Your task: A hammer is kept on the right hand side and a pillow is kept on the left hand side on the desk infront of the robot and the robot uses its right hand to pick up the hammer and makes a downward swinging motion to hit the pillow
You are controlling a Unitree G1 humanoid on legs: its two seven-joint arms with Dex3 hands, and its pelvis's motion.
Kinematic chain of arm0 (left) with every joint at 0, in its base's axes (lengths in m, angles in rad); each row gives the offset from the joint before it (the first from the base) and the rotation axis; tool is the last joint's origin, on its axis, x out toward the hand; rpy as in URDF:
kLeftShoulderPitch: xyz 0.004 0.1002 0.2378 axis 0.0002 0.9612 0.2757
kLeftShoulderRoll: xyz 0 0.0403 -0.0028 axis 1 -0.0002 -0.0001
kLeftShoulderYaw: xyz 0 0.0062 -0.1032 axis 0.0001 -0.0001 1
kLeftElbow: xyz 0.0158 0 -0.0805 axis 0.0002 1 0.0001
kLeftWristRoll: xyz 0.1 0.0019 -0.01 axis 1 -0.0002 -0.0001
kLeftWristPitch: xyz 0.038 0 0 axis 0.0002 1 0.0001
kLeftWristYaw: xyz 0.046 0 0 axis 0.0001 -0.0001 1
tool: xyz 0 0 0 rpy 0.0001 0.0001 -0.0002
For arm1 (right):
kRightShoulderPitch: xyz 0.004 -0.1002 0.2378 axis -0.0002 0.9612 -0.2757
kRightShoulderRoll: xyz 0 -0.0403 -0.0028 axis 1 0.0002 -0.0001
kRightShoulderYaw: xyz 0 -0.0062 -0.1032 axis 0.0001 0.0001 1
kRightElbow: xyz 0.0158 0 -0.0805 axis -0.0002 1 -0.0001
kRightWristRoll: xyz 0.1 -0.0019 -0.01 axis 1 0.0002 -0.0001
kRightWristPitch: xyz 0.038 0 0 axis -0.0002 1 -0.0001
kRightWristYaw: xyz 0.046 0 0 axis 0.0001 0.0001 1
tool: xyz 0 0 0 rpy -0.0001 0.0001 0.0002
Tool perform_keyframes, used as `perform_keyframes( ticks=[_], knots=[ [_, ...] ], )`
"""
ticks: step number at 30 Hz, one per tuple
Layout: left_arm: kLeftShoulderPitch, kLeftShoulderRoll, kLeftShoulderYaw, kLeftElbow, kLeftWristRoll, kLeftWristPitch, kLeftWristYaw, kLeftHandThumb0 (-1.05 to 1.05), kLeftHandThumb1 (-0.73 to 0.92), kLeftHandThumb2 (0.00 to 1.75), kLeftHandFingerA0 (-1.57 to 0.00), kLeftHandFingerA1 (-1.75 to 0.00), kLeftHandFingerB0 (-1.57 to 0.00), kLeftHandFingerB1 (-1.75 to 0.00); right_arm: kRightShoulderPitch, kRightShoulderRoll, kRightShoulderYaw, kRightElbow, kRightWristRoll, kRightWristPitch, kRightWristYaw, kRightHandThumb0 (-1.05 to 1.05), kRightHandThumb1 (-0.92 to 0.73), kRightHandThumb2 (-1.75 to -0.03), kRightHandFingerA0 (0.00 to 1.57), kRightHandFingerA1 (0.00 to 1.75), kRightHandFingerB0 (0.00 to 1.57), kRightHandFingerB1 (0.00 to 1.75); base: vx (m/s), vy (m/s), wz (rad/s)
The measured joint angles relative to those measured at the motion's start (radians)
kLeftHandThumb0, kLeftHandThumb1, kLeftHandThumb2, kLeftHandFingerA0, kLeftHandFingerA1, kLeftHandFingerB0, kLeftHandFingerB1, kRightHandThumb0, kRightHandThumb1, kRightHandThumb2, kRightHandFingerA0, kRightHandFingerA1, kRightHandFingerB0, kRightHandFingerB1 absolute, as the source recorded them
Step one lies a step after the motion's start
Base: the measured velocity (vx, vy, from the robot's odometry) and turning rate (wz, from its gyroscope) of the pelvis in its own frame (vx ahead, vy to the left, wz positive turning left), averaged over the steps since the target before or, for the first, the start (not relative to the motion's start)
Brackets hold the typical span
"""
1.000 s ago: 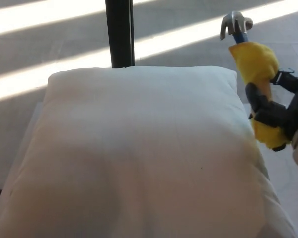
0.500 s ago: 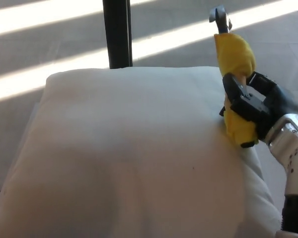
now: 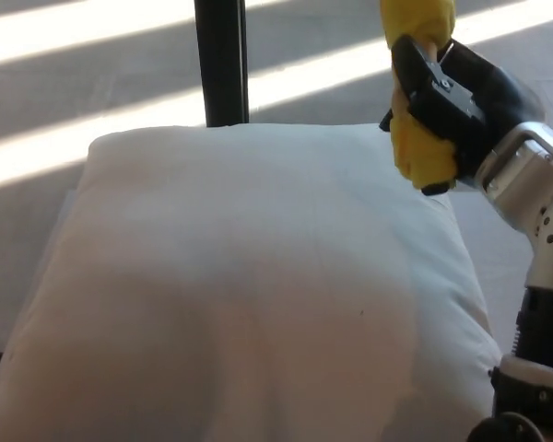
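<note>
Now right hand point(image 3: 456, 97) (fingers point(image 3: 422, 69) wrapped) grips hammer point(image 3: 419, 138).

Right hand point(image 3: 452, 97) grips yellow hammer handle point(image 3: 417, 138) above pillow point(image 3: 249, 285).

The plain white fabric pillow point(image 3: 249, 285) carries no pattern, only one tiny dark speck. The hammer's padded handle point(image 3: 418, 138) is bright yellow — the robot's right hand point(image 3: 456, 97) is black, its wrist silver-grey. The floor point(image 3: 92, 83) is grey, striped with pale sunlight — the upright post point(image 3: 220, 60) is black.
</note>
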Motion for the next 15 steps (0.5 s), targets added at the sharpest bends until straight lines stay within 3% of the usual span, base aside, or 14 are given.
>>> perform_keyframes(
  ticks=[3, 7, 9, 10, 11, 13, 14, 15],
  knots=[
    [0.001, 0.0, 0.0, 0.001, 0.0, 0.0, 0.0, -0.63, 0.73, 0.62, -0.46, -0.55, -0.48, -0.41, -0.022, 0.004, 0.003, -0.004, 0.02, 0.013, -0.016, -0.33, -0.63, -1.19, 1.1, 1.75, 0.81, 1.75, 0.0, 0.0, 0.0],
    [0.002, -0.001, 0.0, 0.002, 0.0, 0.0, 0.0, -0.62, 0.75, 0.62, -0.47, -0.55, -0.49, -0.41, -0.037, 0.006, -0.001, -0.007, 0.061, 0.03, -0.042, -0.35, -0.69, -1.07, 1.06, 1.75, 0.77, 1.75, 0.0, 0.0, 0.0],
    [0.003, -0.003, 0.0, 0.002, 0.0, 0.0, 0.0, -0.61, 0.75, 0.63, -0.44, -0.51, -0.47, -0.4, -0.037, 0.006, -0.005, -0.008, 0.083, 0.036, -0.062, -0.33, -0.7, -1.12, 1.03, 1.75, 0.75, 1.75, 0.0, 0.0, 0.0],
    [0.003, -0.003, 0.0, 0.002, 0.0, 0.0, 0.0, -0.61, 0.74, 0.62, -0.43, -0.53, -0.48, -0.41, -0.037, 0.007, -0.005, -0.009, 0.088, 0.038, -0.07, -0.35, -0.85, -0.95, 1.01, 1.75, 0.73, 1.75, 0.0, 0.0, 0.0],
    [0.003, -0.004, 0.0, 0.002, 0.0, 0.0, 0.0, -0.62, 0.74, 0.62, -0.4, -0.55, -0.49, -0.42, -0.037, 0.007, -0.005, -0.011, 0.093, 0.04, -0.08, -0.35, -0.89, -0.89, 1.0, 1.75, 0.73, 1.75, 0.0, 0.0, 0.0],
    [0.002, -0.006, 0.0, 0.002, 0.0, 0.0, 0.0, -0.63, 0.74, 0.62, -0.43, -0.57, -0.49, -0.41, -0.037, 0.007, -0.004, -0.013, 0.099, 0.042, -0.097, -0.35, -0.87, -0.91, 1.01, 1.75, 0.75, 1.75, 0.0, 0.0, 0.0],
    [0.002, -0.007, 0.0, 0.002, 0.0, 0.0, 0.001, -0.63, 0.75, 0.62, -0.44, -0.54, -0.47, -0.41, -0.037, 0.007, -0.003, -0.013, 0.103, 0.043, -0.106, -0.33, -0.75, -1.06, 1.03, 1.75, 0.76, 1.75, 0.0, 0.0, 0.0],
    [0.002, -0.009, 0.0, 0.001, 0.0, 0.0, 0.001, -0.63, 0.75, 0.62, -0.44, -0.54, -0.47, -0.41, -0.037, 0.007, -0.002, -0.013, 0.106, 0.044, -0.114, -0.33, -0.75, -1.06, 1.03, 1.75, 0.76, 1.75, 0.0, 0.0, 0.0]
  ],
)
